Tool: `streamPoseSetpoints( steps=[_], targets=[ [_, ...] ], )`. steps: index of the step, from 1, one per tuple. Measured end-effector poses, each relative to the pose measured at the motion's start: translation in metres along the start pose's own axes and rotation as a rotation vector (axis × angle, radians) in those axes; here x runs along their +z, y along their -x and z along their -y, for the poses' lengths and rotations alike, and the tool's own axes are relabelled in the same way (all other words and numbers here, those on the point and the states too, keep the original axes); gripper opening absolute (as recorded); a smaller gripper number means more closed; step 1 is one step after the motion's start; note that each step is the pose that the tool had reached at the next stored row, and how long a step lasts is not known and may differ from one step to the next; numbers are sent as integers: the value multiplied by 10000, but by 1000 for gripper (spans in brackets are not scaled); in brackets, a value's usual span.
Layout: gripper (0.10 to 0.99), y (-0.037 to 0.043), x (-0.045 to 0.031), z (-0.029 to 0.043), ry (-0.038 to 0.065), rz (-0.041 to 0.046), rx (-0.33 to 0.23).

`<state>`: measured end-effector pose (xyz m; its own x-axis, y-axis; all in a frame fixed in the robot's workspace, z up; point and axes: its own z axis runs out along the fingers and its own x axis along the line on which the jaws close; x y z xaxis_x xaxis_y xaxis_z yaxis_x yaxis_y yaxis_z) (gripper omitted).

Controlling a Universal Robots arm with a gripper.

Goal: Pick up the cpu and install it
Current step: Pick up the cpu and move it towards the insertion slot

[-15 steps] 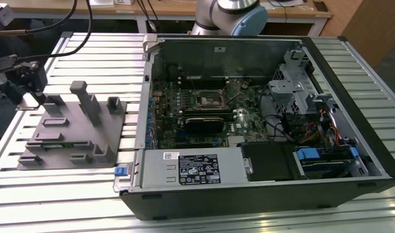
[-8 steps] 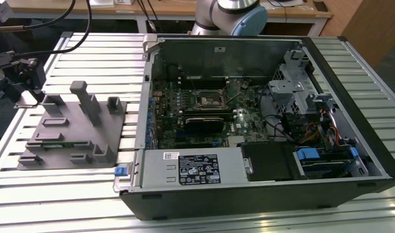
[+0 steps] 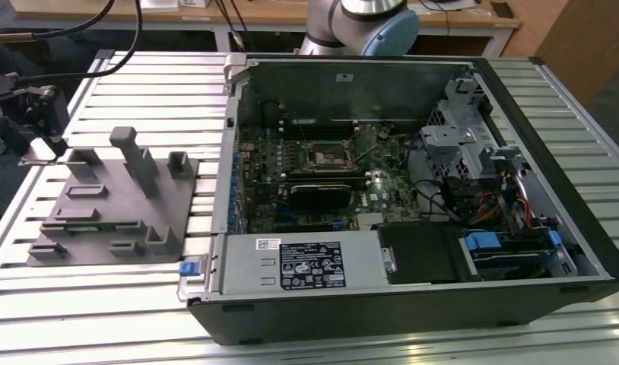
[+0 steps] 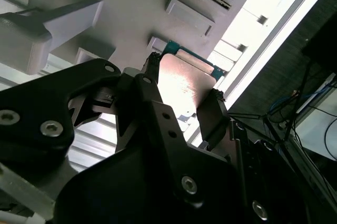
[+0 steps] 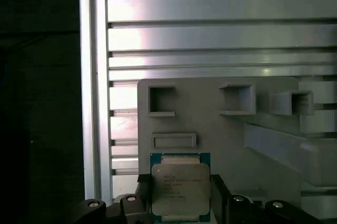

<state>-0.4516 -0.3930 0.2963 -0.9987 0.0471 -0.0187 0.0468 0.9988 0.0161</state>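
Note:
The cpu (image 5: 180, 190), a small square chip with a pale metal top and a green rim, sits between the two black fingers of my gripper (image 5: 180, 198). In the second wrist view the fingers press on two opposite edges of the cpu (image 4: 185, 84), and the gripper (image 4: 183, 80) is shut on it. The chip hangs over the grey fixture (image 5: 210, 124), close to one edge. In the exterior view the gripper (image 3: 38, 148) is at the far left, by the fixture's (image 3: 106, 220) back left corner. The black socket frame (image 3: 328, 156) lies on the motherboard inside the open computer case (image 3: 553, 190).
The fixture carries upright grey posts (image 3: 137, 160) and low pockets (image 5: 162, 100). The slatted aluminium table (image 3: 87, 312) ends at an edge rail (image 5: 89, 76) near the gripper, with dark floor beyond. A power supply (image 3: 299, 262) and drive cages (image 3: 461, 122) crowd the case.

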Motion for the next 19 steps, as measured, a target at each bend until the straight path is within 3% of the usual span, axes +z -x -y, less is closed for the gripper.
streamPoseSetpoints(
  steps=[12,19],
  targets=[
    [533,2,-142,-18,0,2,0],
    [533,4,-284,-31,0,4,0]
  ],
)
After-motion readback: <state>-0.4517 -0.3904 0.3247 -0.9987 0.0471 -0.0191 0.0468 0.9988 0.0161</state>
